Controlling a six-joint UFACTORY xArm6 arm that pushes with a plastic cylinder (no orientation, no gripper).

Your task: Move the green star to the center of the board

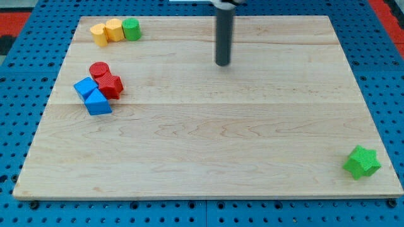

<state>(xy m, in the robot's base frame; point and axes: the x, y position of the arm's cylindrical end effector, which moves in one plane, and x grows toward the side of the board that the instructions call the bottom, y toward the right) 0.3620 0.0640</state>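
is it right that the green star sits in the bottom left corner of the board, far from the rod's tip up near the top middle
Not quite. The camera view shows the green star in the board's bottom right corner, not the bottom left. The rest holds: my tip is up near the top middle of the board, far from the star and touching no block.

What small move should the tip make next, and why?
Probably swing my tip toward the view's bottom right, past the green star block. The star sits at the wooden board's bottom-right corner, far from the tip, so it must get behind it to push centreward.
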